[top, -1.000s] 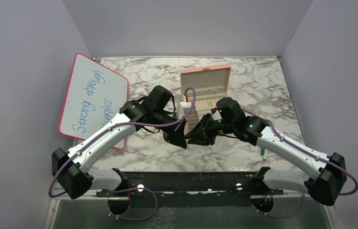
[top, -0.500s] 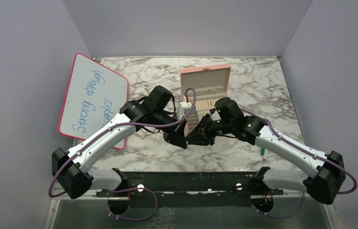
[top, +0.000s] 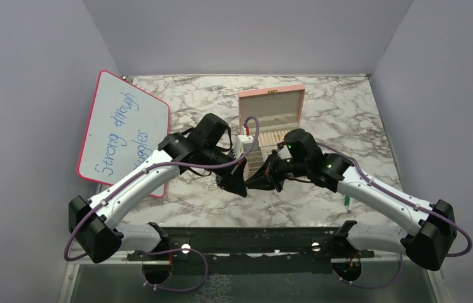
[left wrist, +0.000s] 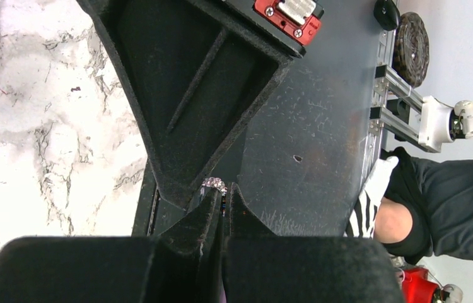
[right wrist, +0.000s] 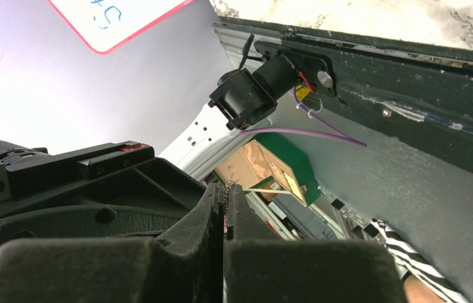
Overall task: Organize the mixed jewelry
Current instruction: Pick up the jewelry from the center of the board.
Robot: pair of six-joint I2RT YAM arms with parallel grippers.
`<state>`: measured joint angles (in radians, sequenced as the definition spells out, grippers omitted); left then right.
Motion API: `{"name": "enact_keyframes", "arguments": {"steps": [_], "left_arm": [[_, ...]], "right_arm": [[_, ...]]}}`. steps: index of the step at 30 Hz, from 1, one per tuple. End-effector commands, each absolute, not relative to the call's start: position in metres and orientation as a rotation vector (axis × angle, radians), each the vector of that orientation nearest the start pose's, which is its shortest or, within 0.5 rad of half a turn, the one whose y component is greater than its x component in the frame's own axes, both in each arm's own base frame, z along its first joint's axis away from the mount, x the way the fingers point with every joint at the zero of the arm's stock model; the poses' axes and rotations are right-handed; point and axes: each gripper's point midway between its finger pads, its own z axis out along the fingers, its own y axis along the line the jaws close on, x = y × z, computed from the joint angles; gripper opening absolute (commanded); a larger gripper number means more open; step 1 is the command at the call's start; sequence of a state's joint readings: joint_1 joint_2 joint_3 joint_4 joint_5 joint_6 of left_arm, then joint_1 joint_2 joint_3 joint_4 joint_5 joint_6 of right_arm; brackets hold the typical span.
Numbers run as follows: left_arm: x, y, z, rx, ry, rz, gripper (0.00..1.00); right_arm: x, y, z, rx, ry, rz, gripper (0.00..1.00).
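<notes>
My left gripper (top: 240, 187) and right gripper (top: 256, 185) meet tip to tip above the marble table, in front of the open pink jewelry box (top: 270, 111). In the left wrist view a tiny sparkly silver piece (left wrist: 215, 184) sits at the tips of my nearly closed left gripper (left wrist: 223, 192), against the right gripper's fingers (left wrist: 183, 145). In the right wrist view my right gripper (right wrist: 224, 192) is shut with a small glittering piece (right wrist: 226, 187) pinched between the tips. Other jewelry is hidden by the arms.
A pink-framed whiteboard (top: 123, 129) with blue writing lies at the left of the table. A green-and-white marker pen (top: 347, 202) lies near the right arm. The box's drawers (top: 256, 154) stand just behind the grippers. The dark mounting rail (top: 246, 240) runs along the near edge.
My right gripper has closed its fingers, staying at the left gripper's tips. The left arm has barely moved.
</notes>
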<state>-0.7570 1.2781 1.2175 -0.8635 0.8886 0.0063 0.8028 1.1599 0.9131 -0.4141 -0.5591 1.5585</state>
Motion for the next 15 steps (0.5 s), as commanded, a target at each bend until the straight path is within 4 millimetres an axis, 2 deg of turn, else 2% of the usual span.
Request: {"name": "enact_keyframes", "arguments": {"steps": [1,5,7,10,15], "left_arm": [[0.101,-0.284,0.254,1.328,2.098,-1.405,0.07],[0.099,-0.281,0.254,1.314,2.097,-1.404,0.41],[0.102,-0.279,0.254,1.298,2.095,-1.364,0.54],[0.107,-0.276,0.260,1.233,2.091,-1.311,0.66],[0.114,-0.278,0.290,1.112,1.958,-1.303,0.76]], "right_arm": [[0.150,0.316,0.231,0.635,2.668,1.515,0.01],[0.171,0.307,0.234,0.571,2.512,1.436,0.01],[0.180,0.302,0.235,0.507,2.419,1.412,0.01],[0.190,0.292,0.241,0.384,2.247,1.403,0.01],[0.195,0.278,0.280,0.034,1.891,1.363,0.01]]}}
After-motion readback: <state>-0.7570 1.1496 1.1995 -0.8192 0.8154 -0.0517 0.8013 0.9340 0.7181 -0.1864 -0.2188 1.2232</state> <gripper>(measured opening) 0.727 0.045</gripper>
